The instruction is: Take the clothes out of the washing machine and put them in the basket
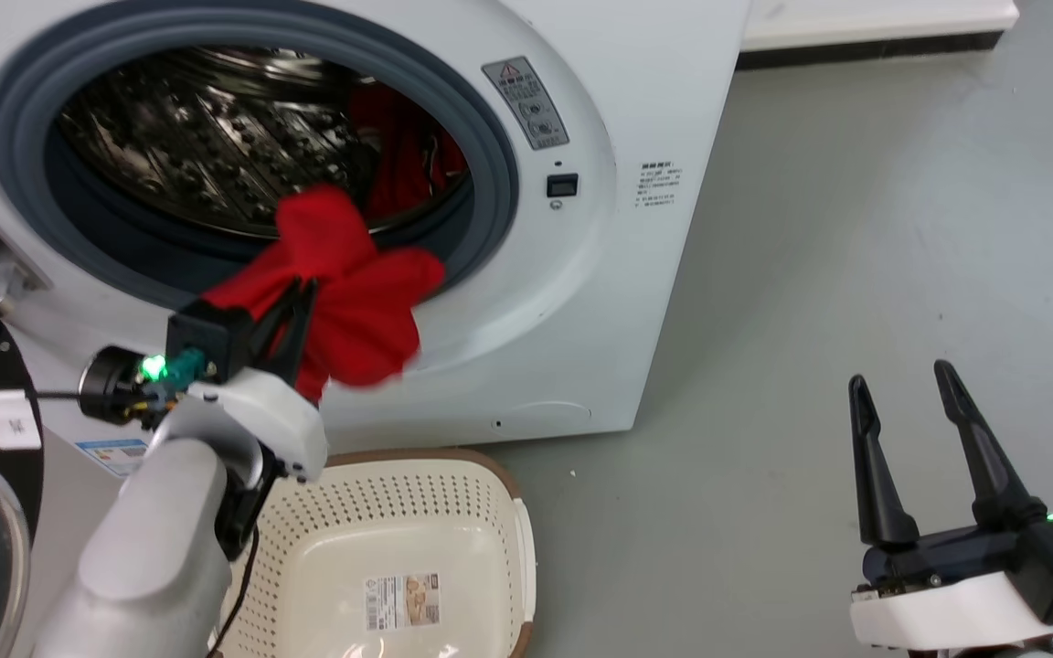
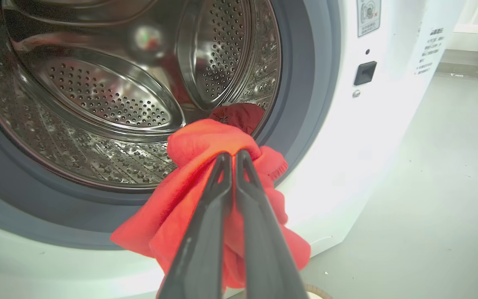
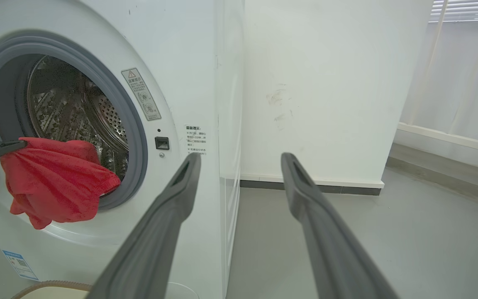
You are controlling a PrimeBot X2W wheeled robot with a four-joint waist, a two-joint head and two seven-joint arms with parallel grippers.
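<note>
Two garments logged.

Head view: a plain bright red soft garment [image 1: 353,302] hangs out over the grey rubber gasket [image 1: 490,137] of the large white front-loading washing machine [image 1: 636,274]. The left tool [image 1: 305,291] pinches it, fingers pressed together on a fold. A small cream perforated plastic basket with a brown rim [image 1: 417,455] stands on the floor at 6 o'clock from that tool, just beside the machine's foot. A second red garment [image 1: 398,155] lies deeper in the drum, at 1 o'clock from the held one. The right tool [image 1: 901,376] is spread and holds nothing, well apart at 4 o'clock.

Left wrist view: the left tool [image 2: 233,155] grips the bunched cloth [image 2: 206,137], most of which droops outside the gasket. The second garment [image 2: 239,115] sits just behind, at 12 o'clock.

Right wrist view: the right tool [image 3: 241,158] is spread. The held garment [image 3: 52,182] is at 9 o'clock, with the basket rim [image 3: 52,285] beneath it at 7 o'clock.

Judgement: the basket is almost straight below the cloth and the left arm is much the nearer. The coming move looks like a short pull clear of the gasket, then down.
</note>
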